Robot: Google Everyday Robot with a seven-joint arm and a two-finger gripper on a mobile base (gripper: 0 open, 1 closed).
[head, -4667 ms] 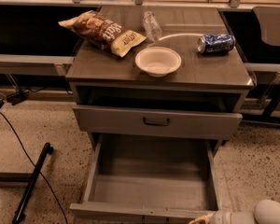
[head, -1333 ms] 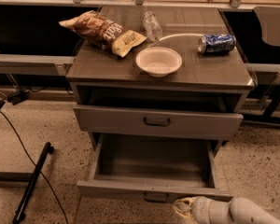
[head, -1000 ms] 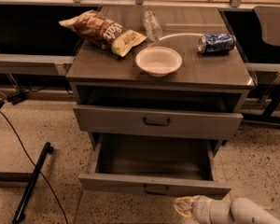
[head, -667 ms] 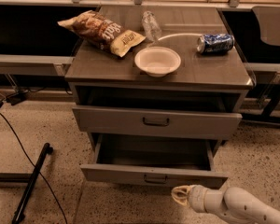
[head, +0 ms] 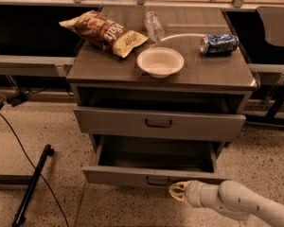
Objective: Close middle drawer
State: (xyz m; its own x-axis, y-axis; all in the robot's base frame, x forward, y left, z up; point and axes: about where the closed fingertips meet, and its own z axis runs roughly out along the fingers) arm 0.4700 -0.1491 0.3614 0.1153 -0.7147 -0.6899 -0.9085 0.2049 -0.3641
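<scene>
The middle drawer [head: 132,176] is pulled out partway below the top drawer [head: 109,119], and its grey inside shows. Its small dark handle [head: 157,180] sits at the centre of the flat grey front. My gripper [head: 177,192] comes in from the lower right on a white arm [head: 236,202]. Its tip is against the lower edge of the middle drawer's front, just right of the handle. The lowest drawer is hidden under the open one.
On the cabinet top [head: 217,67] lie a chip bag [head: 104,32], a white bowl [head: 160,61], a clear plastic bottle [head: 154,25] and a blue can [head: 219,44]. The top drawer stands slightly out. A black pole [head: 32,186] and cable lie on the floor at left.
The middle drawer has slid inward from far out to about half open. My gripper has moved forward and left with the drawer front.
</scene>
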